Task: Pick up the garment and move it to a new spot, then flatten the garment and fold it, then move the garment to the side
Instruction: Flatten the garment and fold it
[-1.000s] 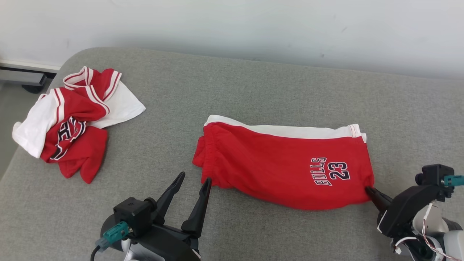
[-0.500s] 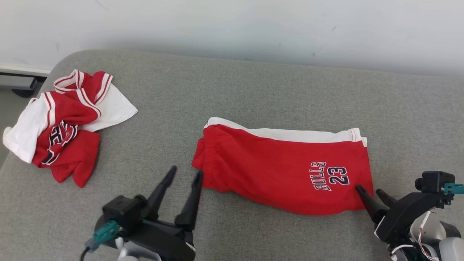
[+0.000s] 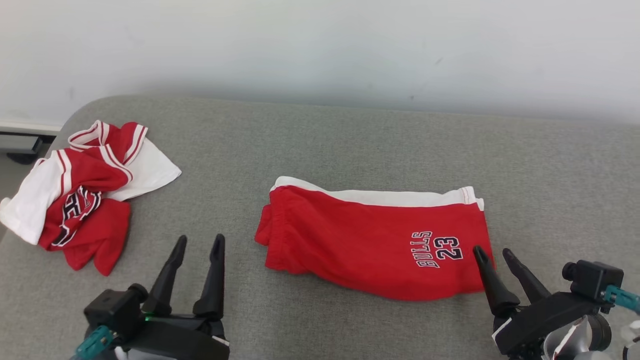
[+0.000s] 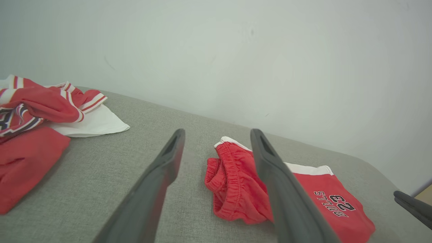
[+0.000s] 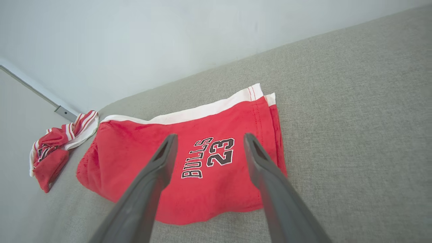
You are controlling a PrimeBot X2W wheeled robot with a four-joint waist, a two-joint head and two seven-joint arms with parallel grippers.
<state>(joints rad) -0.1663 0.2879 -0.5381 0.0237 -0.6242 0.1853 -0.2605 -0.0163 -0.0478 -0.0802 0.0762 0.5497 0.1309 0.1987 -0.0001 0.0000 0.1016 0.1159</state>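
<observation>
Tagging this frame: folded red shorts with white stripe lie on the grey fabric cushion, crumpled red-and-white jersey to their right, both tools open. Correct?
One error: the crumpled red-and-white jersey lies to the left of the folded red shorts, as the head view shows. The rest holds: shorts on the grey fabric cushion, left tool and right tool both open.

Head looks down; both low wrist views share the shorts [image 3: 350, 240].

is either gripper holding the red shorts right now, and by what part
Nothing is held. The left gripper and the right gripper are both open, and the red shorts lie loose on the grey cushion, no cloth pinched.
</observation>
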